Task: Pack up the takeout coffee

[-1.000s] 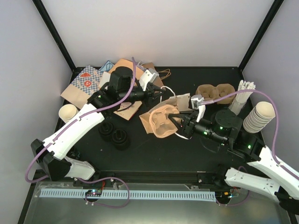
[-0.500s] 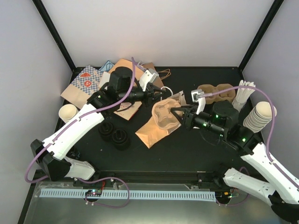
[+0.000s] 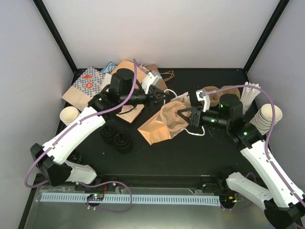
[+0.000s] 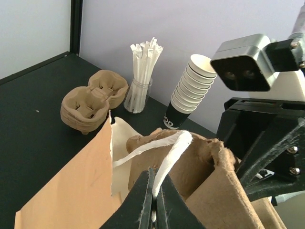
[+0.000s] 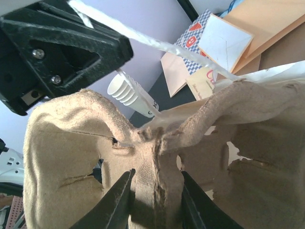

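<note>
A brown moulded-pulp two-cup carrier (image 3: pixel 172 116) hangs at the table's middle, partly inside the mouth of a tan paper bag (image 3: pixel 151 131). My right gripper (image 3: pixel 186 117) is shut on the carrier's middle rib (image 5: pixel 159 157), one finger on each side (image 5: pixel 157 175). My left gripper (image 3: pixel 162 97) is shut on the bag's white twisted handle (image 4: pixel 172 151), pinched flat between its fingertips (image 4: pixel 155 179), and holds that bag edge up. In the left wrist view the carrier (image 4: pixel 200 167) sits just behind the handle. No lidded cup shows inside the carrier.
Spare pulp carriers (image 3: pixel 215 93) and a jar of wrapped straws (image 3: pixel 249 95) stand at back right, beside a stack of lidless cups (image 3: pixel 267 119). Two black round lids (image 3: pixel 116 138) sit front left near another cup stack (image 3: pixel 69 114). Flat paper bags (image 3: pixel 90 86) lie back left.
My right arm has swung toward the back right and lowered, carrying the carrier down into the bag's mouth. The bag now stretches out to the front left. The left gripper stayed put.
</note>
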{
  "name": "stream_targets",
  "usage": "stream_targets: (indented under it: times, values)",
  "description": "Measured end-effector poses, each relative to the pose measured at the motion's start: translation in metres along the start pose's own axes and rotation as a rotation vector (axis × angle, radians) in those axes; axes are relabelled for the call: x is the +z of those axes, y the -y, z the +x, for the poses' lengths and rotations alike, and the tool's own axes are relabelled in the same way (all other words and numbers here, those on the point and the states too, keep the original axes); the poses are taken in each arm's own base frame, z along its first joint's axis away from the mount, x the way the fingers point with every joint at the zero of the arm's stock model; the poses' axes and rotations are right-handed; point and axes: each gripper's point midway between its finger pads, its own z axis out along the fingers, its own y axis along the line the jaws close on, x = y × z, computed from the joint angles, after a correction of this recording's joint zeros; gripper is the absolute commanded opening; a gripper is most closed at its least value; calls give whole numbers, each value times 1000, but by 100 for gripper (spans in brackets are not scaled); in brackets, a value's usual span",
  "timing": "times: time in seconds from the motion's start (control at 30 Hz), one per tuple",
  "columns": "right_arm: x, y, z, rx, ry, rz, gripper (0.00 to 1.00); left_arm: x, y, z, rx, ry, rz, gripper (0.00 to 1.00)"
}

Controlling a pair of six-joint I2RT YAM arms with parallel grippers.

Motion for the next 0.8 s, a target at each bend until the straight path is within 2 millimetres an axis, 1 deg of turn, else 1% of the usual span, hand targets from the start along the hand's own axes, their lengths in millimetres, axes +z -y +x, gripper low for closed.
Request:
stream_targets:
  times: [0.27, 0.53, 0.8]
  values:
    - [6, 16, 5, -9, -99, 38, 25, 0, 1, 2, 26, -10, 7, 2]
    - [1, 36, 14, -61, -127, 152, 24, 0, 1, 5, 37, -20, 9, 2]
    - [-3, 49, 14, -108, -119, 226, 24, 0, 6, 7, 47, -29, 36, 2]
